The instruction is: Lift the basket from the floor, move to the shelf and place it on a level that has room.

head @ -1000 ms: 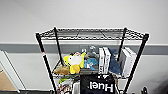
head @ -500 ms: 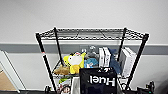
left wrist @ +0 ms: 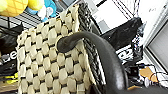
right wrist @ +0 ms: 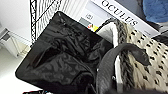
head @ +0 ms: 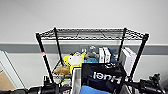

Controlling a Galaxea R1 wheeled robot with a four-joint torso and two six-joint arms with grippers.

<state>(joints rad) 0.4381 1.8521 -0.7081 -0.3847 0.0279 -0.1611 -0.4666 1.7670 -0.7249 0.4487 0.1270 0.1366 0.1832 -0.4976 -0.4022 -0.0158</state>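
Clearly the carry is over and the lift toward the shelf (head: 92,35) is the step in hand. The basket (head: 76,81) hangs between both arms at 6 o'clock in the head view, its black Huel pouch (head: 103,75) standing up in front of the crowded middle tier of toys and white boxes. The left end effector (left wrist: 75,41) is hooked over the basket's dark rim, a finger lying against the cream weave; the right end effector (right wrist: 125,50) does the same on the opposite rim, beside the pouch. Both look to be holding the basket, each by its own side.

The top level (head: 100,33), at 12 o'clock, is bare wire grid and sits well above the pouch's top edge. By this judgement, the next move calls for more height until the basket's base clears the front rail, then a level push forward between the posts.

Against the earlier frames, the pouch has risen and covers more of the middle tier, and the rack has stayed in the same place in view, so the camera has not moved.
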